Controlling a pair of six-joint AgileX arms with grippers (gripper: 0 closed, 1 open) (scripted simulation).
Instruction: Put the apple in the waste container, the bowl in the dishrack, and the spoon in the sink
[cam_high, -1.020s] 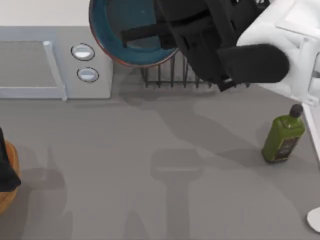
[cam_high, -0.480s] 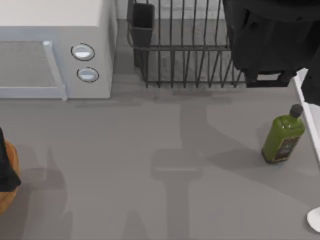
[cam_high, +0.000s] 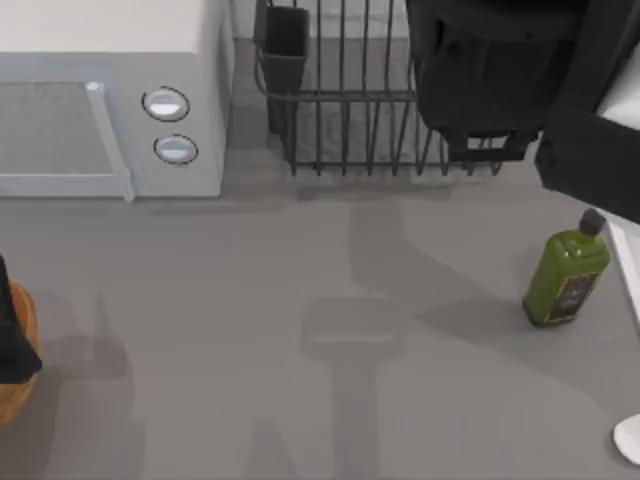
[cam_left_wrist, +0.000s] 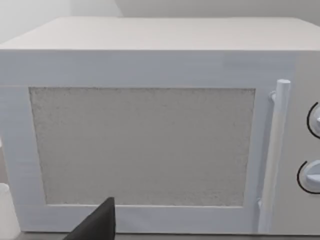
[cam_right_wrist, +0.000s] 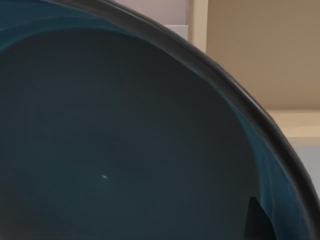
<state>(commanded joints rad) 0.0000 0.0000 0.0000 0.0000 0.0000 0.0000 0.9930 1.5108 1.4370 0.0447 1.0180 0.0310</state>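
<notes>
The work surface is a plain grey table (cam_high: 300, 340), viewed from above, with soft shadows of the arms falling across its middle.

A white microwave (cam_high: 110, 100) occupies the far left of the table. Its door carries a speckled grey window and a vertical bar handle, with two round knobs (cam_high: 166, 104) to the right of the handle. In the left wrist view, the microwave front faces the camera squarely.

The dishrack (cam_high: 350, 90) stands just right of the microwave at the far edge. It is a black wire frame with upright bars, and a black rectangular utensil cup (cam_high: 285, 45) sits at its near-left corner.

The right arm (cam_high: 500, 70) hangs over the right part of the dishrack as a large black mass that hides the bars beneath it. In the right wrist view, the bowl (cam_right_wrist: 125, 150) lies very close to the camera, showing its deep blue-teal inside and a dark rim curving across the frame. The state of the right pincer cannot be told, nor whether it has hold of the bowl.

The waste container (cam_high: 18, 360), a tan-brown tub, shows at the left edge of the table, partly covered by the dark body of the left arm (cam_high: 10, 340). The state of the left pincer cannot be told.

A green bottle (cam_high: 566, 275) with a black cap stands upright on the right side of the table, just beside the white rim of the sink (cam_high: 625, 260).

A small pale oval, the spoon (cam_high: 630, 438), lies at the near right edge.
</notes>
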